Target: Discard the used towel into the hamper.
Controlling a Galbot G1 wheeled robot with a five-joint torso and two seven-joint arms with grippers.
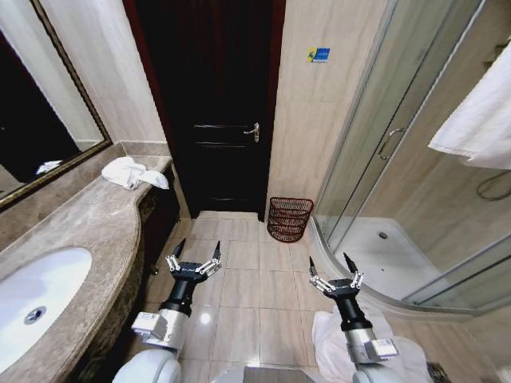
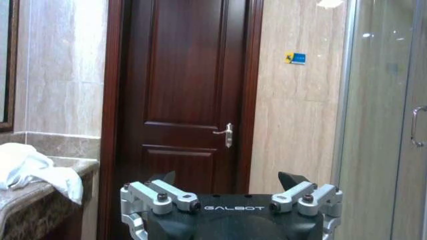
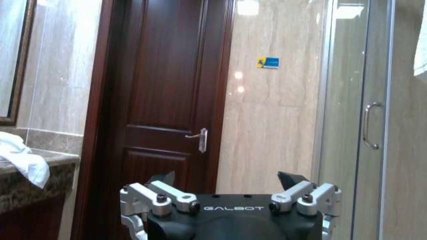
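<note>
I've got the crumpled white cloth towel point(image 1: 133, 172) lying on the far end of the brown marble vanity desk point(image 1: 76, 219), a corner drooping over the desk edge. From the head cam it's at approx 10 o'clock from my left gripper point(image 1: 194, 254), well apart from it and higher up. Left wrist cam picks up the same towel point(image 2: 30, 167) on the desk corner off to one side, nothing between the fingers point(image 2: 161, 178). Right wrist cam also catches a bit of it point(image 3: 23, 159) on the desk edge.

The small dark red-brown wire hamper point(image 1: 288, 219) stands on the beige tiled floor point(image 1: 247, 275) against the wall, between the dark wooden door point(image 1: 215, 96) and the glass shower enclosure point(image 1: 383, 152). It's upright, at approx 1 o'clock from the left gripper and 11 o'clock from my right gripper point(image 1: 333, 267), near-ish but clear of both.

Both arms held low in front of the base over the floor, pointing fwd toward the door. Left gripper fingers spread apart, holding nothing. Right gripper fingers point(image 3: 291, 178) likewise spread, nothing in them.

White oval sink basin point(image 1: 32, 295) sits in the desk at approx 8 o'clock from the left gripper. A second white towel point(image 1: 479, 112) hangs at the upper right by the shower.
</note>
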